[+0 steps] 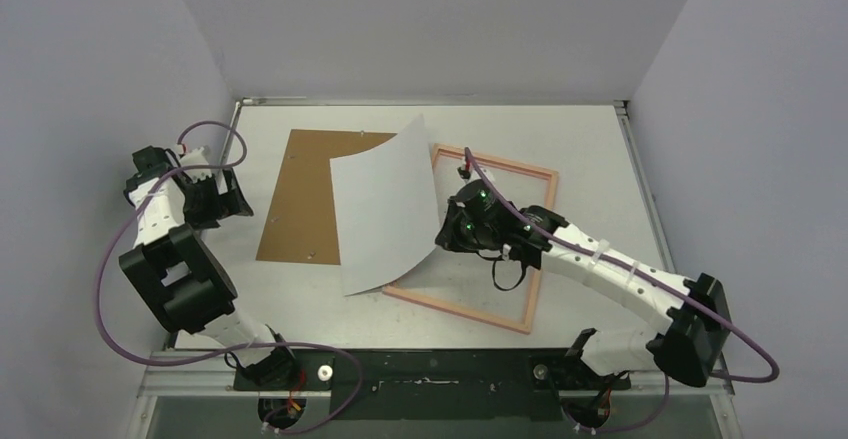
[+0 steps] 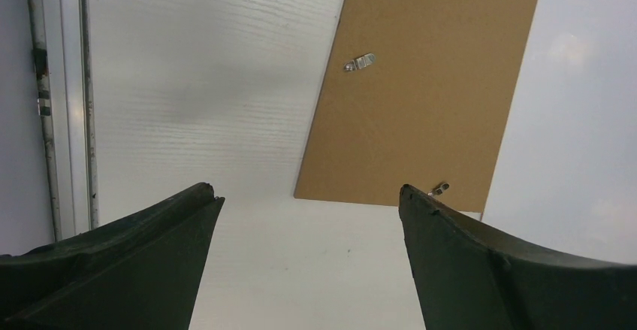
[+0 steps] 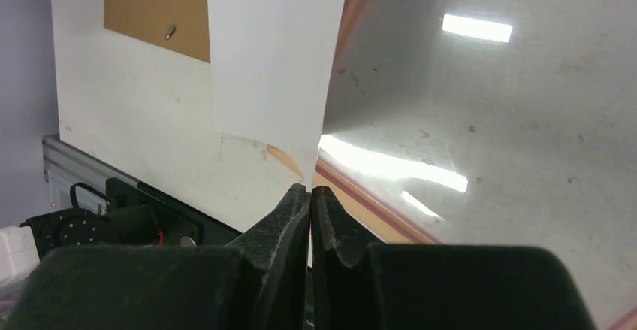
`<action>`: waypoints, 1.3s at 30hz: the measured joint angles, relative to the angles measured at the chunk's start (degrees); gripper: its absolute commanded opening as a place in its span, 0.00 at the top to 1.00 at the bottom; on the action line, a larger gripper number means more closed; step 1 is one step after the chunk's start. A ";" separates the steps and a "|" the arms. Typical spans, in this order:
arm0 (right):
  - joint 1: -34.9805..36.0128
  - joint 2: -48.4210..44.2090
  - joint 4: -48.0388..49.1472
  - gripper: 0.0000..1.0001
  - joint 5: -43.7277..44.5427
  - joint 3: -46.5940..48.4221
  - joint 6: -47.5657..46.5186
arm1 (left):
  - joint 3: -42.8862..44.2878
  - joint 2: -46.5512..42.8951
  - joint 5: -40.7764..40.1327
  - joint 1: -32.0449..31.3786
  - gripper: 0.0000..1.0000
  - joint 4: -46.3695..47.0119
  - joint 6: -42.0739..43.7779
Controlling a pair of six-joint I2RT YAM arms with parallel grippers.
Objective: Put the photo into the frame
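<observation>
Partly covering the frame [image 1: 460, 311], the photo [image 1: 385, 209] shows only white.

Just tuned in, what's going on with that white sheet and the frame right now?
The right gripper is shut on one edge of the photo, holding it white side up and bowed, partly over the left side of the frame and partly over the brown backing board. The frame lies flat on the table, and the photo is not yet in it. The left gripper is open and holds nothing, off to the left near the board.
</observation>
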 measured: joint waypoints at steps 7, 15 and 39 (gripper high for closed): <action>-0.35 -14.47 -1.92 0.95 6.95 -9.77 8.39 | -0.74 -0.92 -0.46 -3.06 0.10 0.57 0.11; -0.35 -26.77 -6.88 0.95 12.81 -19.41 18.56 | -1.18 -1.33 -1.57 -7.91 0.10 0.83 0.28; 0.94 -35.91 -21.05 0.95 14.71 -25.51 31.04 | -1.95 -1.33 -3.02 -14.51 0.10 1.05 0.24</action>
